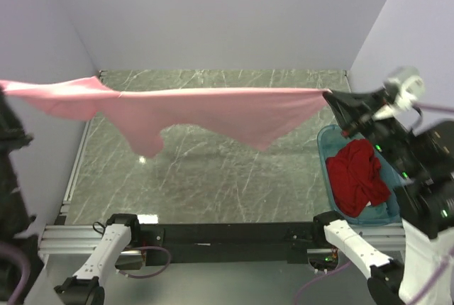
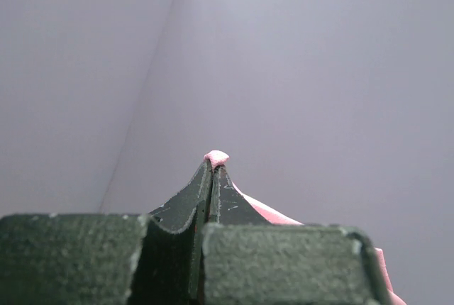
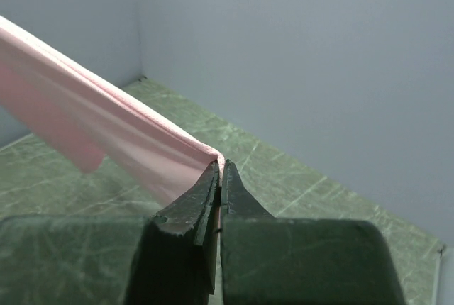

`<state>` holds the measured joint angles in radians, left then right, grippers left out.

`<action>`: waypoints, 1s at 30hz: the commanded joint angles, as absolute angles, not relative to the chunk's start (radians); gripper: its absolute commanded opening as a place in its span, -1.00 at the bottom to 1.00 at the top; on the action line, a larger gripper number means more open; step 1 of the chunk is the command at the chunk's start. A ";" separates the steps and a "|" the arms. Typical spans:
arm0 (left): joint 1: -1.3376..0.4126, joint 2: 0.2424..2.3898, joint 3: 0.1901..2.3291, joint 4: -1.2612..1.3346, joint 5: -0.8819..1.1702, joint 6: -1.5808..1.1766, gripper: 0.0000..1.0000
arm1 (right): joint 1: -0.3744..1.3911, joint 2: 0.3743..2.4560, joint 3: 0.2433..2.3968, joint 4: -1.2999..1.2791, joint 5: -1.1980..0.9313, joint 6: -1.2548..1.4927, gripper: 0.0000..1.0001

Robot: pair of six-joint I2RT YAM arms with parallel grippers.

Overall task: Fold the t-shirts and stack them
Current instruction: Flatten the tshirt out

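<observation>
Fingers (image 3: 202,191) on both arms pinched tight on the pink t-shirt (image 1: 213,110).
Top view: shirt stretched in the air across the table (image 1: 213,191), right gripper (image 1: 330,95) on its right end, left end running out of frame. Red t-shirt (image 1: 362,177) bunched in the teal tub (image 1: 323,145) at the right edge.
Left wrist: left gripper (image 2: 213,167) closed, pink tuft poking past the tips.
Right wrist: jaws clamped on a shirt corner, cloth trailing left above the table.
</observation>
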<state>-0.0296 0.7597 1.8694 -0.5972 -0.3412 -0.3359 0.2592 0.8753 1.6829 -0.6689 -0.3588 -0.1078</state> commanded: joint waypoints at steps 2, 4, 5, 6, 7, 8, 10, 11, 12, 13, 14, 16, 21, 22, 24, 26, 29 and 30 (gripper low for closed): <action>-0.044 0.759 1.939 -0.555 -0.330 -0.264 -0.99 | 0.253 0.819 1.715 -0.738 -0.367 -0.140 -1.00; -0.066 0.784 1.980 -0.551 -0.308 -0.236 -0.99 | 0.255 0.816 1.720 -0.749 -0.362 -0.143 -1.00; -0.072 0.798 1.989 -0.551 -0.304 -0.226 -0.99 | 0.253 0.822 1.717 -0.752 -0.359 -0.143 -1.00; -0.078 0.811 2.002 -0.554 -0.296 -0.215 -0.99 | 0.255 0.827 1.713 -0.752 -0.356 -0.143 -1.00; -0.087 0.840 2.000 -0.552 -0.292 -0.193 -0.99 | 0.255 0.834 1.707 -0.749 -0.354 -0.141 -1.00; -0.089 0.856 1.994 -0.548 -0.279 -0.184 -0.99 | 0.253 0.848 1.688 -0.744 -0.347 -0.135 -1.00; -0.091 0.906 1.944 -0.531 -0.265 -0.158 -0.99 | 0.255 0.865 1.660 -0.720 -0.331 -0.132 -1.00; -0.091 0.925 1.922 -0.526 -0.247 -0.153 -0.99 | 0.253 0.880 1.610 -0.689 -0.306 -0.133 -1.00; -0.091 0.957 1.855 -0.499 -0.236 -0.140 -0.99 | 0.255 0.890 1.579 -0.671 -0.292 -0.135 -1.00; -0.091 0.972 1.812 -0.477 -0.227 -0.138 -0.99 | 0.255 0.902 1.547 -0.651 -0.281 -0.138 -1.00; -0.091 0.988 1.763 -0.451 -0.224 -0.135 -0.99 | 0.253 0.923 1.469 -0.628 -0.273 -0.143 -1.00; -0.091 1.032 1.605 -0.349 -0.216 -0.132 -0.99 | 0.255 0.948 1.372 -0.519 -0.224 -0.140 -1.00; -0.091 1.236 1.366 -0.160 -0.184 -0.161 -0.99 | 0.255 1.112 1.073 -0.189 -0.091 -0.152 -1.00; -0.091 1.276 1.355 -0.122 -0.184 -0.164 -0.99 | 0.253 1.194 1.046 -0.158 -0.050 -0.158 -1.00; -0.089 1.404 1.342 -0.091 -0.189 -0.175 -0.99 | 0.255 1.288 1.040 -0.078 -0.025 -0.166 -1.00; -0.087 1.492 1.344 -0.036 -0.181 -0.181 -0.99 | 0.252 1.422 1.045 -0.007 -0.005 -0.179 -1.00; -0.083 1.659 1.356 0.018 -0.123 -0.196 -0.99 | 0.249 1.577 1.080 0.054 -0.003 -0.204 -1.00; -0.081 1.737 1.374 0.031 -0.112 -0.205 -0.99 | 0.245 1.612 1.098 0.052 -0.003 -0.210 -1.00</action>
